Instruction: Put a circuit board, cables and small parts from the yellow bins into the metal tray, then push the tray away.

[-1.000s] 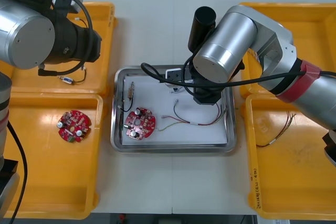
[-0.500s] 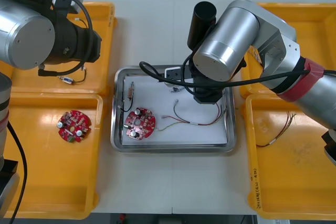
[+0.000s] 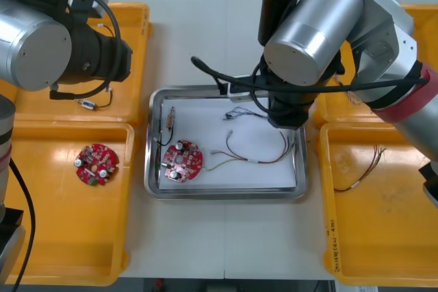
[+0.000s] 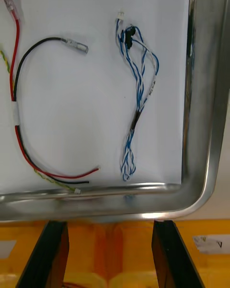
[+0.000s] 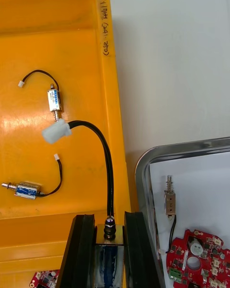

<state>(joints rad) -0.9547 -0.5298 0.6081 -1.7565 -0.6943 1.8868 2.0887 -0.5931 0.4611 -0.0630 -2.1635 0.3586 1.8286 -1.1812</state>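
- Step in hand, as I judge it: loading the small parts. The left gripper [image 5: 109, 221], at the upper left of the front view over the upper-left yellow bin [image 3: 140, 32], is clenched on a small metal part [image 5: 108, 254] whose black lead [image 5: 109, 182] curls out to a white plug.
- The next move calls for carrying that part rightward over the rim of the metal tray [image 3: 226, 194] and letting go on a bare patch of its white floor, clear of the board.
- The right gripper [image 4: 109, 225] hangs at the tray's right rim, fingers apart and grasping nothing.
- Tray, centre of frame:
  - a circuit board [image 3: 181, 161] at lower left, with a second metal part [image 3: 169, 122] above it
  - a red and yellow cable [image 3: 256, 160] in the middle
  - a blue and white cable [image 3: 243, 112] at upper right
- Upper-left bin: two loose parts [image 5: 53, 100] with black leads.
- Lower-left bin [image 3: 68, 237]: a spare board [image 3: 96, 164].
- Lower-right bin [image 3: 383, 237]: thin cables [image 3: 366, 169].
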